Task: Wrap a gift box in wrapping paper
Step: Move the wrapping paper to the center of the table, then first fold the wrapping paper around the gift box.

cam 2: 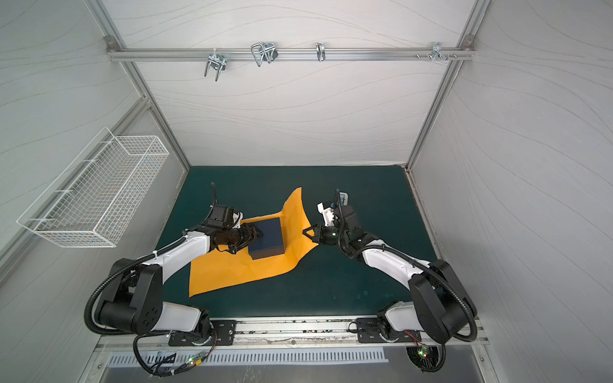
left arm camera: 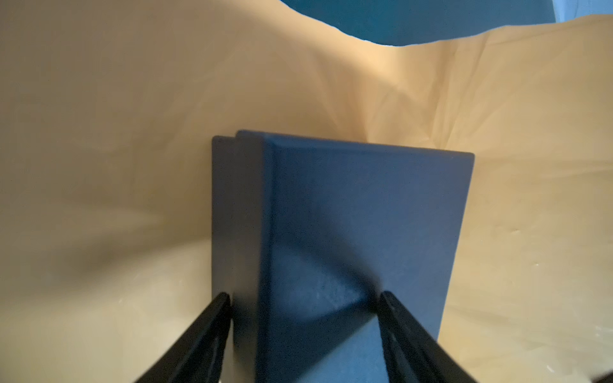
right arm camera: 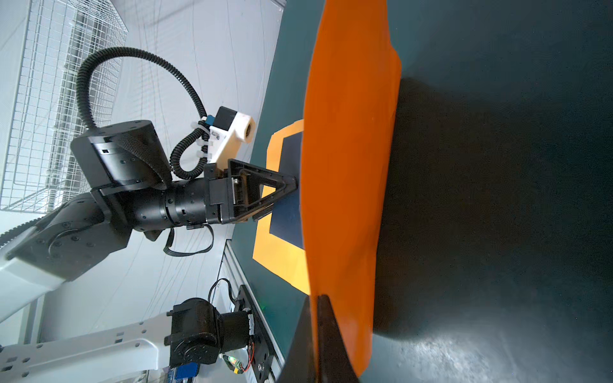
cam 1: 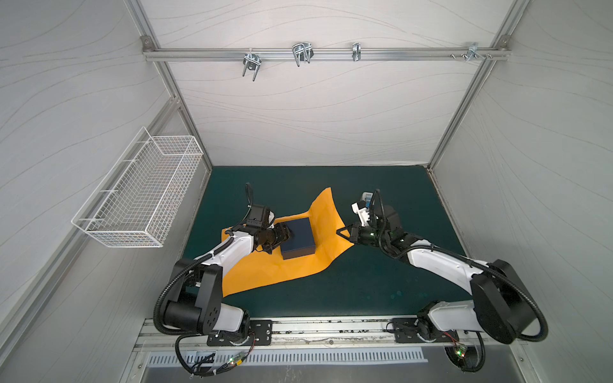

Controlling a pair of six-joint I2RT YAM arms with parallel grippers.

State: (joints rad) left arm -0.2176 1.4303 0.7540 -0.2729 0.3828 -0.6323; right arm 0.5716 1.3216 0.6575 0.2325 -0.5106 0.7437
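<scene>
The dark navy gift box lies on the orange-yellow wrapping paper, near its middle. My left gripper reaches in from the left at the box's far left corner. In the left wrist view the gripper has one finger low against the box side wall and the other on the lid. My right gripper is shut on the paper's right edge, holding that side up off the mat beside the box.
The dark green mat carries everything. A white wire basket hangs on the left wall. Metal hooks sit on the rail across the back wall. Both arm bases stand on the front rail.
</scene>
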